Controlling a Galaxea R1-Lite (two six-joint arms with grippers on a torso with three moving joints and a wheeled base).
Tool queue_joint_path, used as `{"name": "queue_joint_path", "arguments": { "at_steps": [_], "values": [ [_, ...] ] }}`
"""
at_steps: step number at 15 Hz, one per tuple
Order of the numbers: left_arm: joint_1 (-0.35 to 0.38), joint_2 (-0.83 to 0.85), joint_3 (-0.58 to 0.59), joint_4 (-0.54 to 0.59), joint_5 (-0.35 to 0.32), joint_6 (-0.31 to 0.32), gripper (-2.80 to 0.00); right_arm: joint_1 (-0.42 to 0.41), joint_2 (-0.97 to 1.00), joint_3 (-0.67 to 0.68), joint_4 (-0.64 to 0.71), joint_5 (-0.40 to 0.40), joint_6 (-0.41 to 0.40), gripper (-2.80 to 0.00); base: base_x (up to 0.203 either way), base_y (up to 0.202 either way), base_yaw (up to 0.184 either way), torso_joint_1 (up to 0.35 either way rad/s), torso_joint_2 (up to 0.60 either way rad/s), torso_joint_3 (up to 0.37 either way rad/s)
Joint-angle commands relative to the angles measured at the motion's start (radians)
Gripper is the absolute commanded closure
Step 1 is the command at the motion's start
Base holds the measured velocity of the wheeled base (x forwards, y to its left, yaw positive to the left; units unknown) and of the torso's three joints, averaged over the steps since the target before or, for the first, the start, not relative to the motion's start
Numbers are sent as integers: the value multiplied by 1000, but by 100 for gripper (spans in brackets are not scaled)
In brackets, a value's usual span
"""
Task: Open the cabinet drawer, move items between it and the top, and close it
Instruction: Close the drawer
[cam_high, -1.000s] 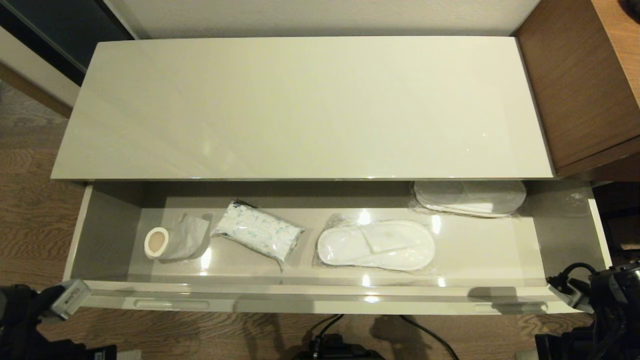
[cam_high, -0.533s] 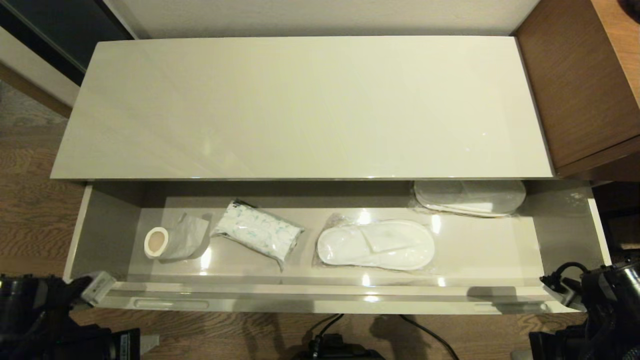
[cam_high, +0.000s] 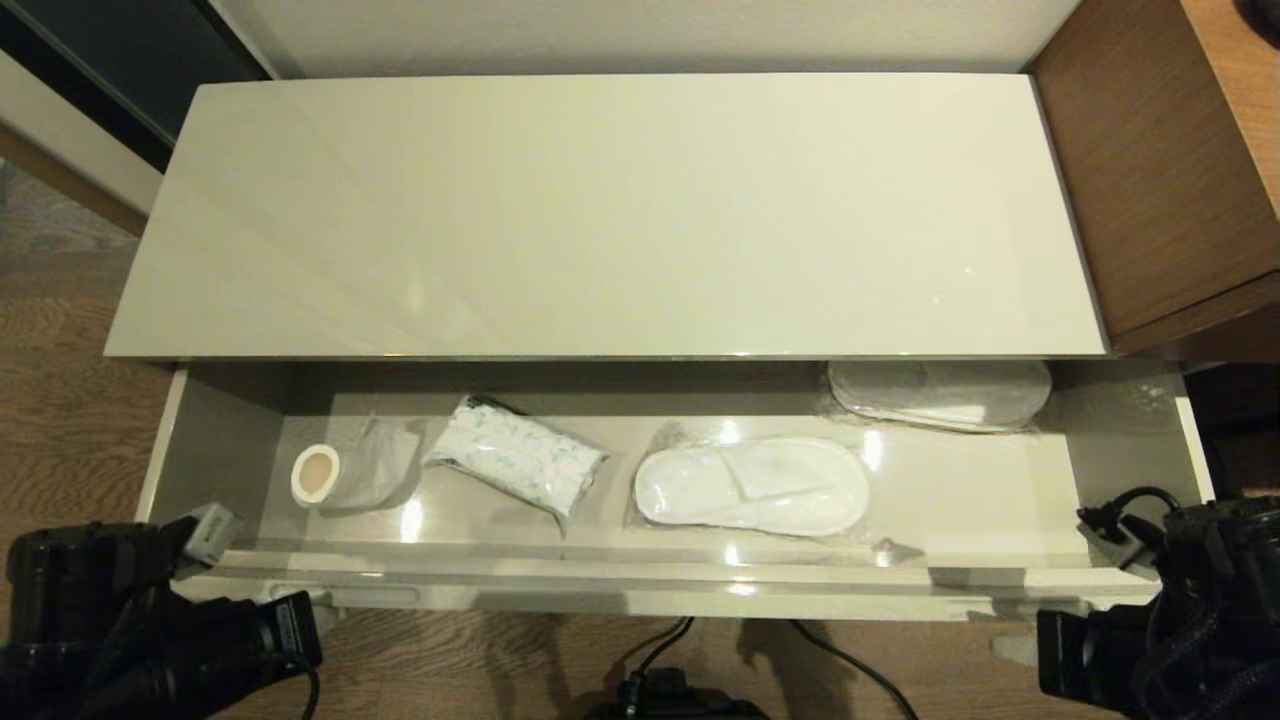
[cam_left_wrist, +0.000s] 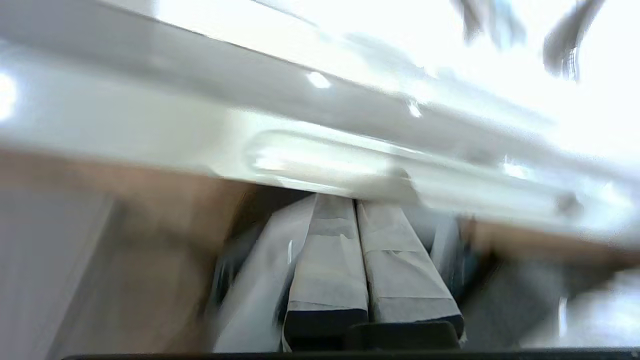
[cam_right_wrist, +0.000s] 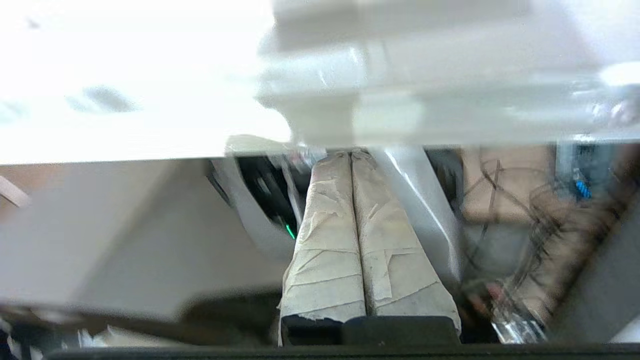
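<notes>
The cabinet drawer (cam_high: 215, 460) is standing pulled out under the top (cam_high: 620, 210), which is carrying nothing. The closing step looks just begun. Both pincers are sitting at the drawer's front panel: the left pincer (cam_left_wrist: 356, 205) is just under the left slot handle (cam_left_wrist: 320, 162), and the right pincer (cam_right_wrist: 350, 157) is under the right end of the front. In both wrist views the taped fingers are pressed together, clamped on nothing.

The toilet paper roll (cam_high: 318, 474) is standing on end on the drawer floor, near the drawer's left end, with its hollow core facing up. Just beside it, toward the middle of the drawer, is lying a white packet (cam_high: 515, 465), then wrapped slippers (cam_high: 750, 485), and a second pair (cam_high: 940, 395) half under the top.

I judge that the next move is calling for both pincers to stay at the front and keep pushing the drawer shut.

Compared with one second ago, both arms are showing much more in the head view, and the drawer front is sitting slightly nearer to the cabinet.
</notes>
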Motion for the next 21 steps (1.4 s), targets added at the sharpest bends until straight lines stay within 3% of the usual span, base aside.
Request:
{"name": "queue_joint_path", "arguments": {
  "at_steps": [1,3,8,12,16,19,21],
  "values": [
    [-1,53,-21,-172,98,-32,0,0,-4,29,-200,-5,37,0,0,0,0,0,0,0],
    [-3,44,-94,-165,119,-33,0,-17,3,31,-323,-30,45,0,0,0,0,0,0,0],
    [-21,73,-169,-159,138,-53,0,-39,25,11,-445,-34,50,0,0,0,0,0,0,0],
    [-29,47,-339,-49,247,-84,0,-124,120,-103,-548,-135,42,0,0,0,0,0,0,0],
    [-29,-96,-370,124,237,-80,0,-159,-5,-111,-435,-131,23,0,0,0,0,0,0,0],
    [-29,-150,-374,158,237,-77,0,-161,-85,-129,-351,-128,21,0,0,0,0,0,0,0],
    [-30,-236,-388,247,235,-74,0,-159,-183,-147,-252,-127,10,0,0,0,0,0,0,0]
  ]
}}
